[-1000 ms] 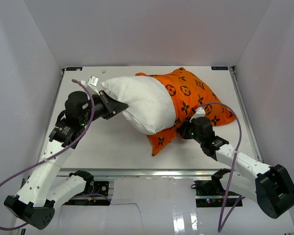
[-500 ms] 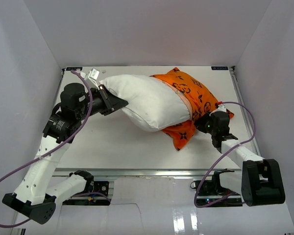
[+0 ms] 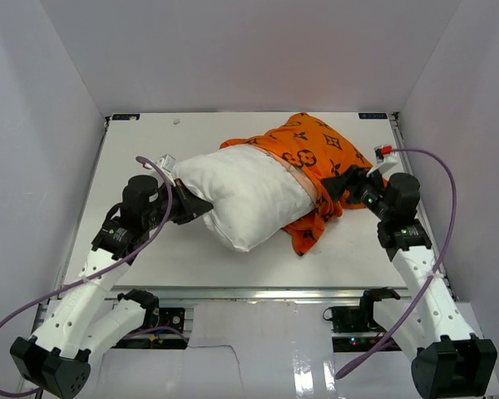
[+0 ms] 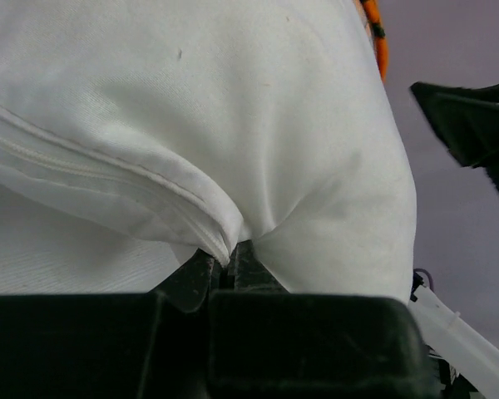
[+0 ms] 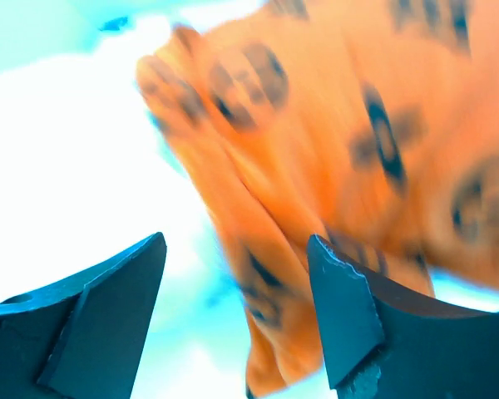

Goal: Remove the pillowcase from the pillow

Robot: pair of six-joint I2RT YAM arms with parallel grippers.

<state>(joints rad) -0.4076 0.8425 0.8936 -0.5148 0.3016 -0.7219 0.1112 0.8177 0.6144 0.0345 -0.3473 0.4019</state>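
Observation:
The white pillow (image 3: 249,193) lies mid-table, its right end still inside the orange pillowcase (image 3: 320,154) with black motifs. My left gripper (image 3: 198,207) is shut on the pillow's left corner seam; in the left wrist view the pillow (image 4: 233,116) fills the frame and the gripper (image 4: 229,259) pinches its edge. My right gripper (image 3: 352,184) stands open at the pillowcase's right side. In the blurred right wrist view the right gripper (image 5: 237,249) has both jaws spread, and a fold of pillowcase (image 5: 316,158) hangs just beyond them, ungripped.
White enclosure walls (image 3: 50,125) stand on three sides of the white table (image 3: 150,150). The table's front edge (image 3: 249,289) runs just beyond the arm bases. A purple cable (image 3: 432,179) loops above the right arm.
The right gripper has opened and let go of the pillowcase after dragging its lower corner to the right and back. The left gripper has kept its hold and shifted the pillow slightly.

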